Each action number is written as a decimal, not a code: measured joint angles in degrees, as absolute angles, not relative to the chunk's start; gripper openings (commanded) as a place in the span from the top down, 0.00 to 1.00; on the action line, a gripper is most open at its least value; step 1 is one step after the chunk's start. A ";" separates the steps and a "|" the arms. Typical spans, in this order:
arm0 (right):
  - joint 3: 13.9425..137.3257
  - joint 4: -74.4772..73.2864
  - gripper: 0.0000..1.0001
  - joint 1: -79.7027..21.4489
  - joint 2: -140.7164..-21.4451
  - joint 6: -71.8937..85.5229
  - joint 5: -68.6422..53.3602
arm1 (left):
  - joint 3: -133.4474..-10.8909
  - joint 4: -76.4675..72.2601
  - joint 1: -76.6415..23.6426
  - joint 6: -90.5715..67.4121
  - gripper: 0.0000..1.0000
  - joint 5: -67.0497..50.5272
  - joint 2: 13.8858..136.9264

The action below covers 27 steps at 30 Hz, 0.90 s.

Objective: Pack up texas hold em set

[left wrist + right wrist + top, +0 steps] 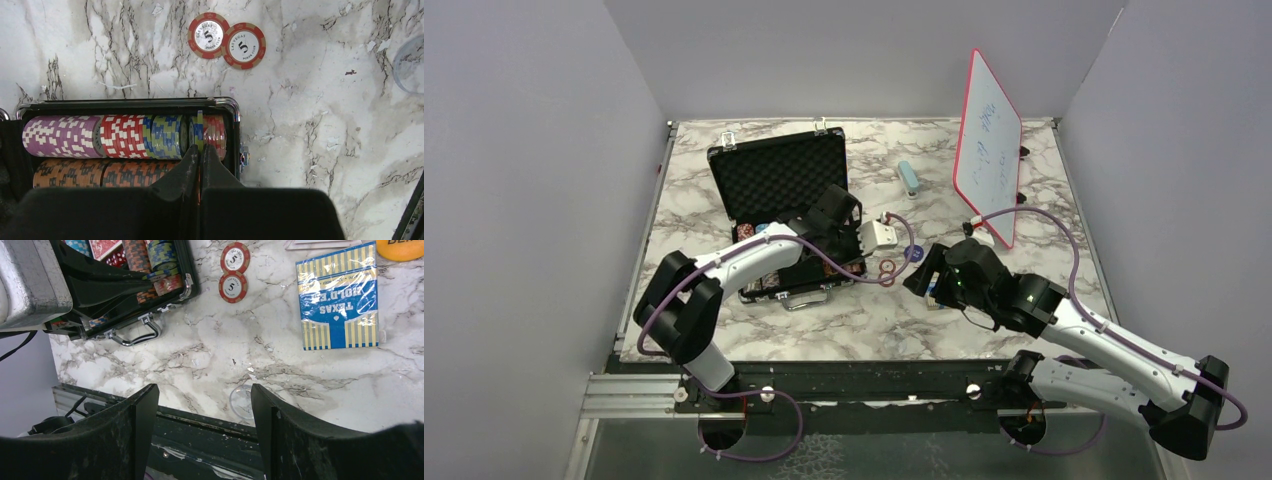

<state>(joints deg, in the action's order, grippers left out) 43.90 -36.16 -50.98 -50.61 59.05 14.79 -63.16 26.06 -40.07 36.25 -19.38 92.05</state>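
While the right gripper [203, 392] gapes empty, two red chips [243, 46] lie straight ahead of the clenched left gripper [201, 149] — upper centre.

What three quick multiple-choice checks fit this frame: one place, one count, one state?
1. The blue card deck lies: A) in the briefcase B) on the table C) in the right gripper
2. Red 5 chips loose on the table: A) one B) four C) two
3. The left gripper is: A) shut B) wide open C) gripping the deck

Answers:
1 B: the deck lies flat on the marble, outside the briefcase, and the right gripper is open and empty.
2 C: two chips sit side by side, touching.
3 A: its fingers are pressed together.
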 measured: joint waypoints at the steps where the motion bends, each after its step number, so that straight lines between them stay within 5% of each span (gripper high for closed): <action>1: 43.90 -36.16 0.29 -50.98 -50.63 59.00 14.79 | -63.07 26.20 -40.07 36.29 1.00 -19.22 91.88; 27: 43.90 -36.12 0.29 -50.98 -51.27 58.87 14.76 | -58.70 26.48 -39.70 36.75 1.00 -18.46 86.94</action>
